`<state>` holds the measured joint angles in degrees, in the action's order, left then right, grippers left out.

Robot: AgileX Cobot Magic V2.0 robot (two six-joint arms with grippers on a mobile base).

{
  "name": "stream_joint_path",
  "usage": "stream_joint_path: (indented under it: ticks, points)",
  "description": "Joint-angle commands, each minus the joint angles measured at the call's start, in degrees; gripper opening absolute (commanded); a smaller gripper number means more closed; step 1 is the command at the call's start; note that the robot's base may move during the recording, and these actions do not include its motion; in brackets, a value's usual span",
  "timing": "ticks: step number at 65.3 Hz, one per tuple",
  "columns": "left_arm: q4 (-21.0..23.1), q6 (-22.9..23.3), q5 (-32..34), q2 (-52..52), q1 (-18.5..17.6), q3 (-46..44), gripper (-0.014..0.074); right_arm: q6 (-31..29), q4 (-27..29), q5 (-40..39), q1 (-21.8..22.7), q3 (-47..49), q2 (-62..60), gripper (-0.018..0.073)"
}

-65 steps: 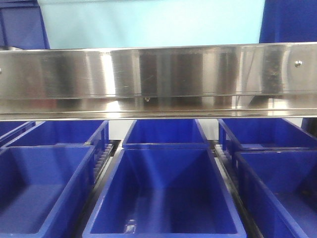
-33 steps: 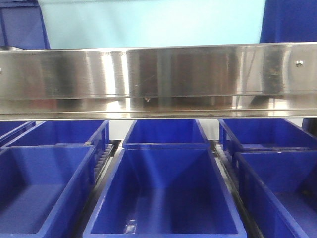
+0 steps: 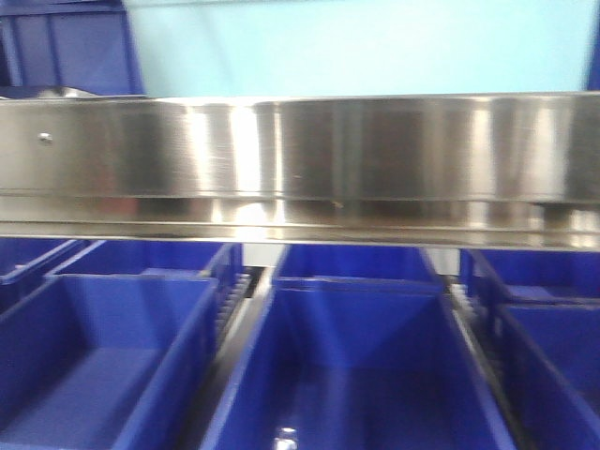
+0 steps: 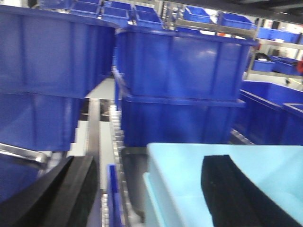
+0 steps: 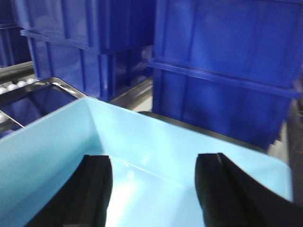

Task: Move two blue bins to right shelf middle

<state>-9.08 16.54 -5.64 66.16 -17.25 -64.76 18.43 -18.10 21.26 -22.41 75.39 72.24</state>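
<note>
A pale light-blue bin (image 3: 356, 47) stands behind and above the shiny steel front rail of the shelf level (image 3: 300, 150). In the left wrist view my left gripper (image 4: 149, 163) is open and straddles the left wall of the bin (image 4: 189, 165). One finger (image 4: 66, 189) is outside the wall and the other is inside. A second pale lip shows under the rim; I cannot tell whether two bins are nested. My right gripper (image 5: 154, 163) is open, both fingers (image 5: 94, 189) over the inside of the bin (image 5: 142, 137).
Dark blue bins (image 3: 347, 375) fill the level below the rail, with another (image 3: 103, 356) to the left. Stacked dark blue bins (image 4: 184, 80) stand close behind the pale bin, also in the right wrist view (image 5: 222, 71). A roller track (image 4: 116, 132) runs between rows.
The whole front view has shifted right in the frame and is now blurred; the pale bin, rail screw and lower bins all sit further right.
</note>
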Motion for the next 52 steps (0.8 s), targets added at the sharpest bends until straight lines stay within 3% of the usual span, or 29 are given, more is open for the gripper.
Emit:
stream_joint_path:
  ticks: [1, 52]
  points:
    - [-0.25, -0.16, 1.11, -0.57, -0.38, -0.07, 0.0381, -0.41, 0.02, -0.68, -0.01, -0.17, -0.54, 0.0288]
    - [-0.25, -0.16, 1.11, -0.57, -0.38, -0.07, 0.0381, -0.41, 0.02, -0.68, -0.01, -0.17, -0.54, 0.0288]
